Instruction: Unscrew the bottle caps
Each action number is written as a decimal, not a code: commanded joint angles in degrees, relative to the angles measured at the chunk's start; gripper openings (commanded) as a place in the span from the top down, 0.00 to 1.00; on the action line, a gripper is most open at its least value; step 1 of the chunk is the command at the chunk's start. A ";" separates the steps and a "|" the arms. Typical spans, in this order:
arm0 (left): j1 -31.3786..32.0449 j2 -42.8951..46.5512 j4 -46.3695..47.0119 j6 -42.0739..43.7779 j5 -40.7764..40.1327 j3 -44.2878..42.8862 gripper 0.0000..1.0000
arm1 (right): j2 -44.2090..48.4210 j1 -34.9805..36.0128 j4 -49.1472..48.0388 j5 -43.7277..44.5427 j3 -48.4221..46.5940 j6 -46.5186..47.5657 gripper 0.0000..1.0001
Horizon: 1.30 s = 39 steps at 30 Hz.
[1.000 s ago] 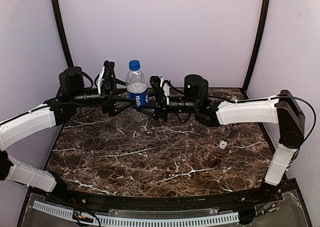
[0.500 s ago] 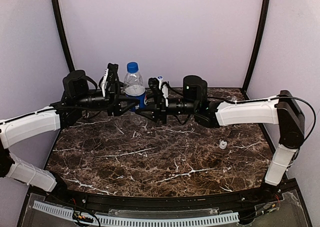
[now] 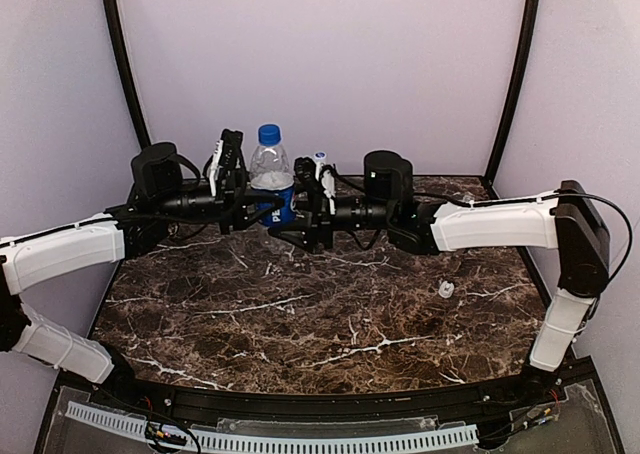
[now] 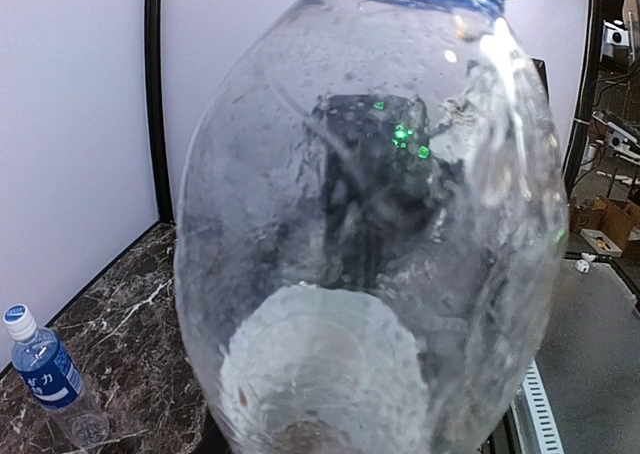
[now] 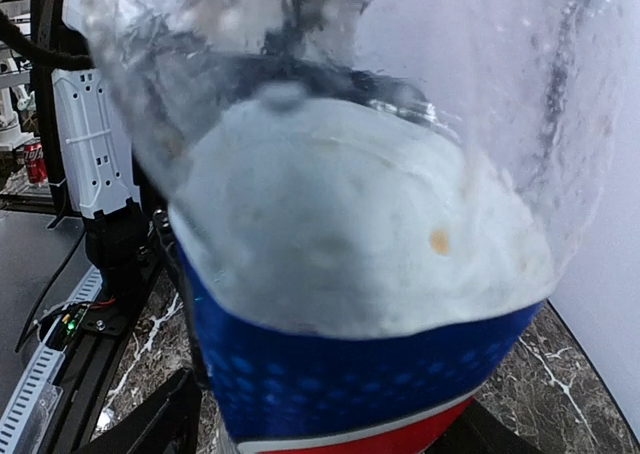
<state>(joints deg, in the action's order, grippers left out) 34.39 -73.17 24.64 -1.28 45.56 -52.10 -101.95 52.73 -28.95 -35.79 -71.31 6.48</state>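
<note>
The work is held in the air, well above the marble table (image 3: 300, 314), where both arms meet from either side. Between them is the Pepsi bottle (image 3: 270, 169), upright, with the left gripper (image 3: 252, 196) close on one flank and the right gripper (image 3: 292, 206) close on the other. Each wrist view is filled by clear plastic, but the left jaws are partly closed, most likely holding the bottle, and the right jaws are well apart and opening.

A second, blue-labelled bottle (image 4: 50, 374) stands near the back wall, just behind the right gripper, its pale cap (image 4: 18, 319) in place. The blue cap (image 3: 268, 132) is also still on its bottle.

A small white ring (image 3: 445, 289) lies on the table's right side, probably a cap already removed. By that reading one cap is off and at least two remain.
</note>
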 commanded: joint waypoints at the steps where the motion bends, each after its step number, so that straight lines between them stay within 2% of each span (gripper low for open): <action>1: 0.37 0.45 0.04 0.16 -1.82 0.60 0.69 | 2.48 0.47 4.34 4.13 -1.09 1.86 0.22; 5: 0.48 1.37 -4.51 5.25 -9.13 1.53 0.70 | 7.62 -1.27 13.51 8.00 -0.84 0.36 0.17; 8: 0.68 1.71 -7.21 12.14 -18.18 2.39 0.70 | 12.31 -2.52 21.01 11.75 -1.70 -1.98 0.17; 11: 2.03 1.61 -9.22 19.43 -25.17 3.58 0.70 | 14.27 -2.24 28.34 15.83 -5.99 -5.93 0.23; 13: 4.12 1.14 -9.97 26.37 -31.94 3.88 0.70 | 14.05 -1.75 33.33 18.89 -9.34 -11.97 0.28; 16: 6.15 -0.05 -10.13 29.22 -40.14 3.88 0.71 | 12.20 -0.87 38.01 24.44 -14.03 -17.31 0.36; 19: 6.72 -0.45 -10.06 30.22 -42.98 3.70 0.72 | 9.13 -0.51 45.93 29.26 -20.25 -20.83 0.41; 22: 7.21 -0.69 -10.48 31.04 -43.71 3.54 0.72 | 6.69 0.22 51.49 27.88 -25.73 -21.18 0.39; 28: 7.50 -1.16 -10.64 31.64 -44.65 3.36 0.72 | 4.78 1.66 56.76 27.41 -29.91 -20.49 0.39; 32: 7.51 -1.50 -10.14 31.74 -44.32 3.17 0.72 | 4.04 1.81 57.30 26.18 -30.42 -20.04 0.49; 37: 7.52 -1.63 -9.54 31.78 -44.05 3.05 0.72 | 2.92 1.76 57.56 24.36 -30.88 -19.37 0.68; 39: 7.61 -1.68 -9.62 31.86 -43.88 3.05 0.72 | 2.83 1.82 57.50 24.47 -30.97 -18.86 0.69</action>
<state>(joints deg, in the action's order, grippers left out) 41.58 -74.85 14.57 29.89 1.72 -48.77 -98.04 54.13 27.70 -10.72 -100.60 -12.95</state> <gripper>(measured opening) 0.355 0.317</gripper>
